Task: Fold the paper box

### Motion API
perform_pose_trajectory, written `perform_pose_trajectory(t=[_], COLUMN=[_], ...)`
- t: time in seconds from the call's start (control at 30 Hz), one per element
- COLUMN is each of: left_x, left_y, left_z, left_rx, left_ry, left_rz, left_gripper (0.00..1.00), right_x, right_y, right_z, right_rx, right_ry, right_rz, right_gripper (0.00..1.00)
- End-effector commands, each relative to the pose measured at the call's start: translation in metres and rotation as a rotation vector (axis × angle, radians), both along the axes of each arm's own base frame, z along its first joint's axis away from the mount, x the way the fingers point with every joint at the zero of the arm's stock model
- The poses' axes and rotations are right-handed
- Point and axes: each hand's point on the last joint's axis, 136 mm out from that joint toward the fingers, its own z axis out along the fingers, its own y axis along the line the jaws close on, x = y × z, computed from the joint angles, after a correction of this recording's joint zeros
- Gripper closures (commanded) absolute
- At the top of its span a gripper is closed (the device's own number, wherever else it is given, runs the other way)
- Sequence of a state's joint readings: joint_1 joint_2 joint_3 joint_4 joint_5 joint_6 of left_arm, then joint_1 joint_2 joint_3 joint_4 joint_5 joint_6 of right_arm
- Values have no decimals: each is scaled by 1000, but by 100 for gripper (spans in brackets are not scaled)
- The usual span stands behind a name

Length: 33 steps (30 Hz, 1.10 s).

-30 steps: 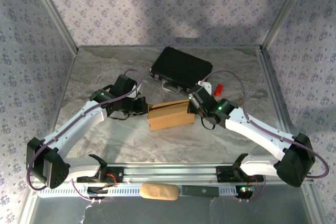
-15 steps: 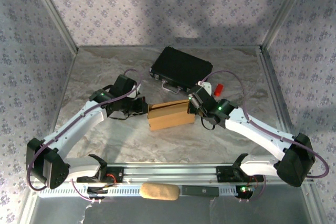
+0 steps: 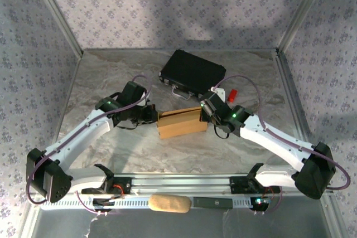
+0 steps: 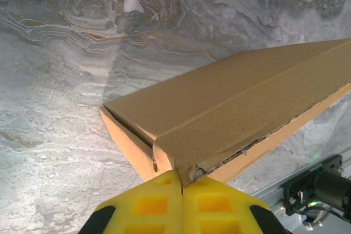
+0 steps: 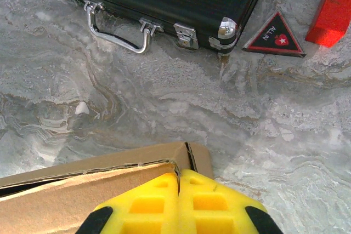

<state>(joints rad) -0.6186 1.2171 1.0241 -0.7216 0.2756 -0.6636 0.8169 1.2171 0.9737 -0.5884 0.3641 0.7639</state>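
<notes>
The paper box (image 3: pixel 179 122) lies mid-worktop (image 3: pixel 139 154), seemingly mostly formed, its long top flap gaping slightly and probably yet to be tucked, while the left hand (image 3: pixel 152 116) and right hand (image 3: pixel 206 114) each pinch an end corner.

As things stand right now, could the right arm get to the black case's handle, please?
Probably yes: the handle lies just ahead of the right gripper across bare table. But its fingers are pinched on the paper box, so it must let go first.
</notes>
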Motion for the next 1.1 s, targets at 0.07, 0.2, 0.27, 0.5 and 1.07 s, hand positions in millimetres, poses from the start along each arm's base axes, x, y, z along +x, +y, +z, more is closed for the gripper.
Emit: perform_pose_trajectory(t=[0.07, 0.2, 0.27, 0.5, 1.07], left_x=[-10, -9, -8, -8, -7], left_y=[-7, -7, -5, -5, -6], left_z=[-6, -4, -2, -4, -3], left_rx=[20, 21, 29, 49, 78], left_ry=[5, -3, -9, -7, -16], left_rz=[-43, -37, -31, -33, -37], left_gripper=[100, 100, 100, 100, 100], right_x=[-23, -25, -25, -26, -31], right_y=[-1, -7, -11, -17, -11], right_z=[-26, -28, -26, -31, 8], right_rx=[-22, -51, -71, -118, -16], right_ry=[92, 90, 82, 71, 30], right_rz=[43, 44, 46, 97, 91], right_gripper=[100, 100, 100, 100, 71])
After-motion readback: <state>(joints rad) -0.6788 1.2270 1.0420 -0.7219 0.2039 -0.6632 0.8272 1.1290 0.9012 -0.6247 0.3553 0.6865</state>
